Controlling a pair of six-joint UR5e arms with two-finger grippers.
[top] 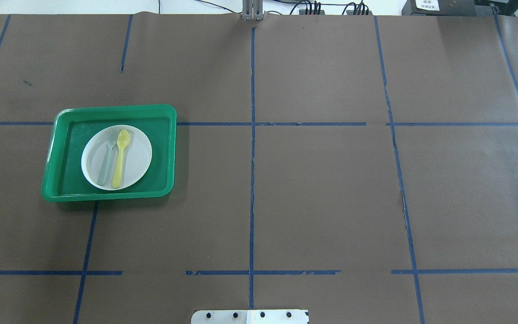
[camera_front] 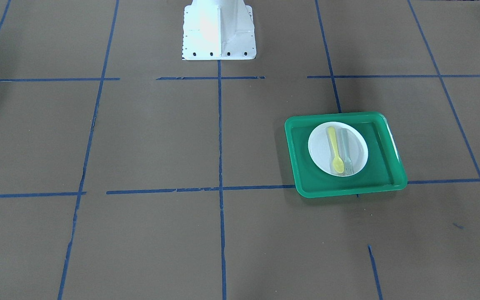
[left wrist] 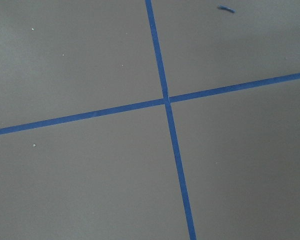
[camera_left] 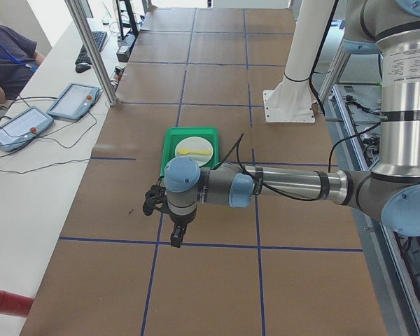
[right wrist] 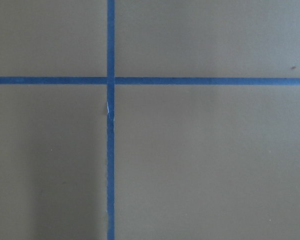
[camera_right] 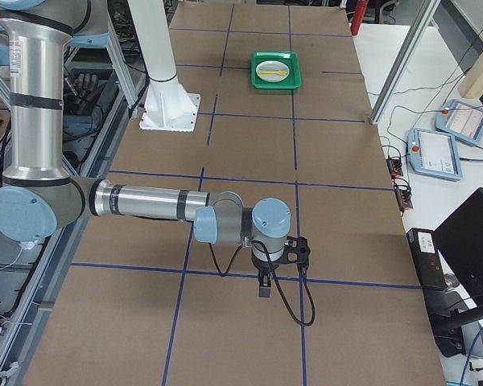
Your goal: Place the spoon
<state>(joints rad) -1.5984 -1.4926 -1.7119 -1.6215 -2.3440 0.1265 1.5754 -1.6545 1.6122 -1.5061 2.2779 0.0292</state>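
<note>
The yellow spoon point(camera_front: 335, 150) lies on a white plate point(camera_front: 357, 151) inside a green tray point(camera_front: 348, 117), bowl end pointing away from the robot. It also shows in the overhead view point(top: 119, 158), right of a pale grey-green fork point(top: 107, 157). My left gripper point(camera_left: 152, 200) hovers over bare table, nearer the camera than the tray. My right gripper point(camera_right: 293, 251) hovers at the far other end of the table. Both show only in the side views, so I cannot tell whether they are open or shut. The wrist views show only brown table with blue tape lines.
The table is covered in brown paper with a blue tape grid point(top: 252, 180). The robot's white base point(camera_front: 219, 33) stands at the table's edge. Tablets and cables point(camera_left: 73, 101) lie on the side bench, where an operator sits.
</note>
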